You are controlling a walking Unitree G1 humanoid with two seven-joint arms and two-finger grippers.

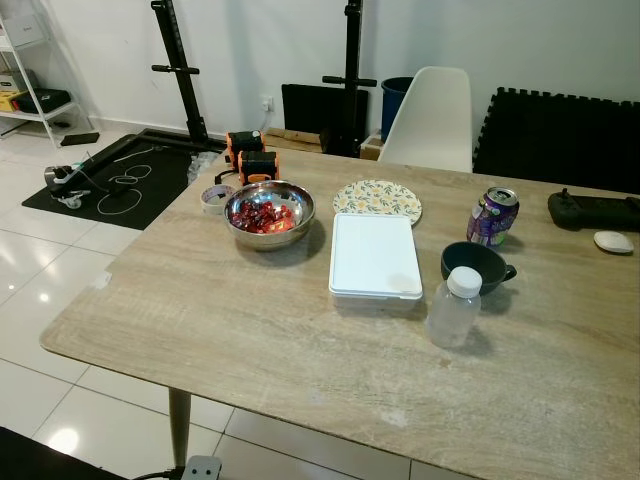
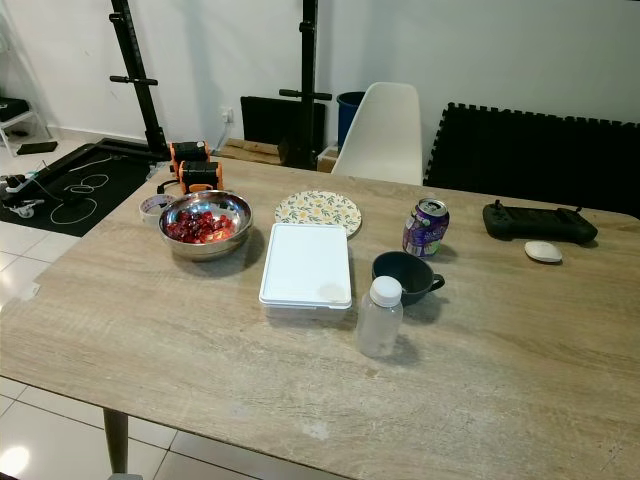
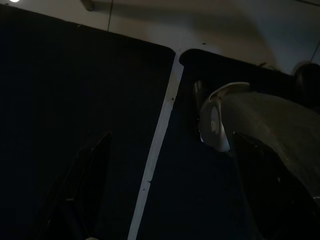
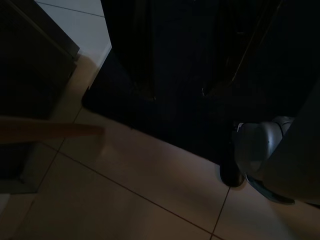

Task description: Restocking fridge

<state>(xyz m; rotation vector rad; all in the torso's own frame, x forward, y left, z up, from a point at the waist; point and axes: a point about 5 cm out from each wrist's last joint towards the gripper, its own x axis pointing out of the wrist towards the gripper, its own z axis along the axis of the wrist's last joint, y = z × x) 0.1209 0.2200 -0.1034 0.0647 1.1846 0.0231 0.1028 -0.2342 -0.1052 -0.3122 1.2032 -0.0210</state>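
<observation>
Wooden worktop [image 1: 250, 330] carries the clear plastic bottle [image 1: 455, 308], standing upright near its middle beside the dark cup [image 1: 476, 265]. It is judged light and slippery, best gripped mid-body. Left claw [image 3: 165, 190] is held apart; the right claw cannot be told.

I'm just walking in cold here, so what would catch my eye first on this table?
Probably the steel bowl of red fruit toward the table's far left, then the white lidded container in the middle. To its right stand a clear bottle, a dark mug and a purple can.
</observation>
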